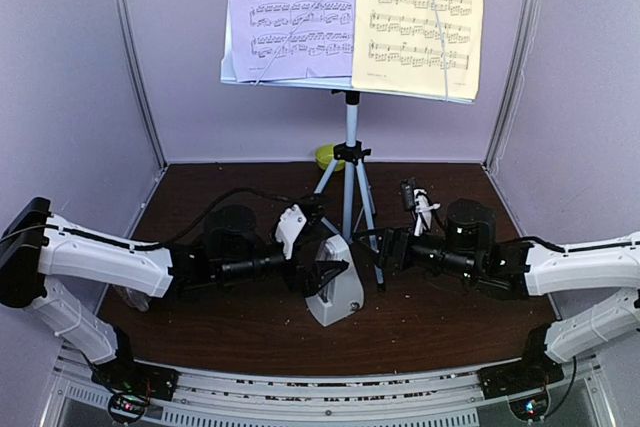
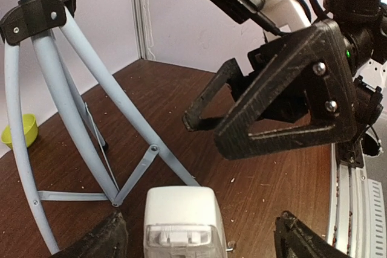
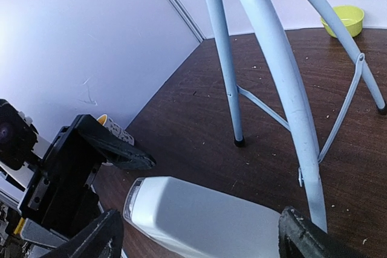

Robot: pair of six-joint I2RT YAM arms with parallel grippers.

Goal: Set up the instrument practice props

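The pale music stand (image 1: pixel 350 87) stands at the back on its light blue tripod (image 1: pixel 350 187). It holds a lavender page (image 1: pixel 290 7) and a yellow page (image 1: pixel 420 17). The small white metronome (image 1: pixel 335 295) stands on the table in front of the tripod. My left gripper (image 1: pixel 325 275) is open. In the left wrist view (image 2: pixel 202 240) its fingers flank the metronome (image 2: pixel 181 222) without touching it. My right gripper (image 1: pixel 388 250) is open to the right of the metronome. In the right wrist view (image 3: pixel 199 240) the metronome (image 3: pixel 205 212) lies between its fingertips. The tripod leg (image 3: pixel 284 89) is close to its right finger.
A small green bowl (image 1: pixel 328 155) sits behind the tripod by the back wall and also shows in the right wrist view (image 3: pixel 343 19). A white mug with an orange inside (image 3: pixel 112 128) stands behind the left gripper. Purple walls close in three sides of the dark wooden table (image 1: pixel 250 337).
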